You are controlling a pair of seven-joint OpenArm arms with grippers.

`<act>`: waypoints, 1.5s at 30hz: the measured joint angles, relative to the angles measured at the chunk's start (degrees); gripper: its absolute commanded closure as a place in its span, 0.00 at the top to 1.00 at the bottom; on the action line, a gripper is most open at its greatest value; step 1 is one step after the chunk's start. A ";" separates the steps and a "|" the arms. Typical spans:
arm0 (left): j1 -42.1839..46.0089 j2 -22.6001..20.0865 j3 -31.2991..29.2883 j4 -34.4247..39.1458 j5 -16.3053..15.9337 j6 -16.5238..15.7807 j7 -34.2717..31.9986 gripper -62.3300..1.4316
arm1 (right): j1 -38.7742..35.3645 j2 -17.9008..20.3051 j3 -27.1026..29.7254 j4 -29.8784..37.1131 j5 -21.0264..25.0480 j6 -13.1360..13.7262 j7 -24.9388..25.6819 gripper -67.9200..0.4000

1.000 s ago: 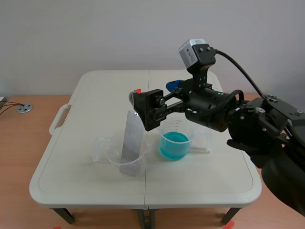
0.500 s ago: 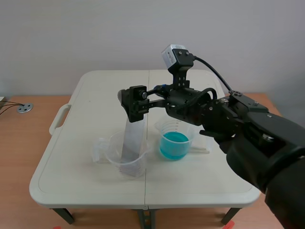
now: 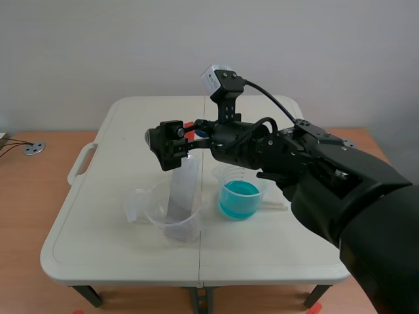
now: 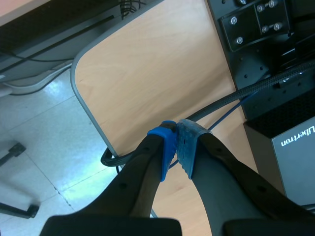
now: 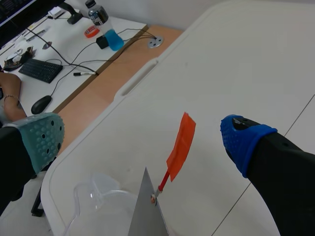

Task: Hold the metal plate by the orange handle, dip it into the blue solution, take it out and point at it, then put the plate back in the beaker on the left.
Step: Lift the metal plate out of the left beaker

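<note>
You look to be at the very start. The flat grey metal plate [image 3: 180, 196] stands tilted in the clear plastic beaker on the left [image 3: 160, 219] of the white table [image 3: 124, 131], and the clear beaker of blue solution [image 3: 240, 195] just beside it is untouched, so grasping, dipping, pointing and returning are all left to do. Your right pincer [image 5: 142, 140] is spread wide either side of the thin orange handle [image 5: 180, 146], touching nothing. Your left pincer [image 4: 177, 147] is closed on nothing, away from the table.

On the table [image 3: 98, 196], the left beaker [image 3: 157, 217] and right beaker [image 3: 241, 191] stand side by side, near each other. The plate [image 3: 181, 193] leans in the left beaker, handle [image 5: 180, 146] uppermost, between the right gripper's [image 3: 171, 145] parted jaws, touching neither.
</note>
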 measured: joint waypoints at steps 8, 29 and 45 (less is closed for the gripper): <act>-0.07 0.02 0.00 0.00 0.00 0.00 0.00 0.05 | -0.02 0.00 -0.02 0.00 2.25 0.00 -1.70 0.83; -0.81 0.02 0.00 0.00 0.00 0.00 0.00 0.05 | -0.02 0.00 0.00 0.00 2.25 1.44 -1.79 0.32; -0.81 0.02 0.00 0.00 0.00 0.00 0.02 0.05 | -0.02 0.00 0.00 0.00 2.05 10.69 -1.38 0.02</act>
